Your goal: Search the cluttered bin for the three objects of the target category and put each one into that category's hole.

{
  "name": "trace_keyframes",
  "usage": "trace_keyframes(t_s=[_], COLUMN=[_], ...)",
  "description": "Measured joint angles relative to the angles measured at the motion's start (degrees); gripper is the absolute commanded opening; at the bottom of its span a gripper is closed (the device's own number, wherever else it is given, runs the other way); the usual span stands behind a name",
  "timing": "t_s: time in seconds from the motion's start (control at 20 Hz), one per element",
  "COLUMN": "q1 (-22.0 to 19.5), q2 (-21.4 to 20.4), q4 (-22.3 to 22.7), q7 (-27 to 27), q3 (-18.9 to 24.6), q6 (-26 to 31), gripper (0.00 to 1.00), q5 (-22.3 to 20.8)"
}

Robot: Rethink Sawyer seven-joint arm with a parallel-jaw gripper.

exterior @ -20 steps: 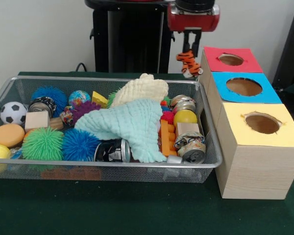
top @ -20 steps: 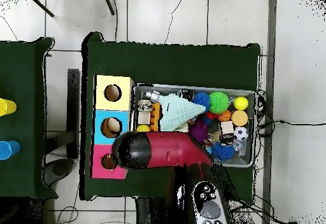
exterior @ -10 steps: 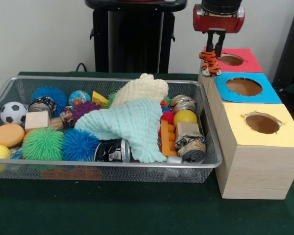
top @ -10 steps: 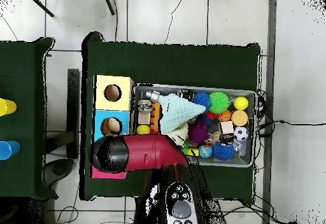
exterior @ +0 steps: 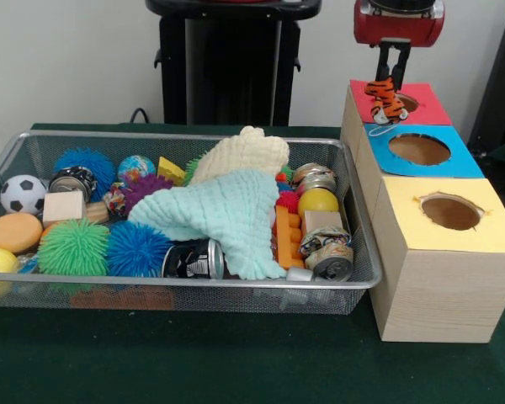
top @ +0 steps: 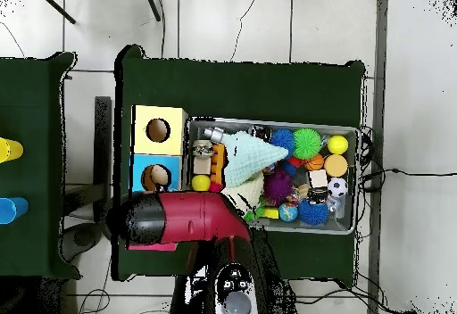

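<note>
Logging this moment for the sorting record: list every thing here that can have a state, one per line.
gripper: shut on the tiger plush, above the red panel.
tiger plush: hanging, held over the red-topped hole.
red-topped hole: partly hidden by the plush.
blue-topped hole: open, uncovered.
yellow-topped hole: open, uncovered.
wire-mesh bin: full of clutter.
mint cloth: draped over items.
black can: lying on its side.

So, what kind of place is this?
Probably a robot test room, not a home: a red arm works at a green table holding a wire basket of toys and a wooden box with coloured holes.
</note>
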Motion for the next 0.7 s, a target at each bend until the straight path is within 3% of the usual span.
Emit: trace_keyframes(t_s=[0.7], q1=[2.95], q2=[0.11], q4=[1.09], q7=[0.00], q3=[-1.87], q6=[-2.40], gripper=[0.00], q5=[1.33])
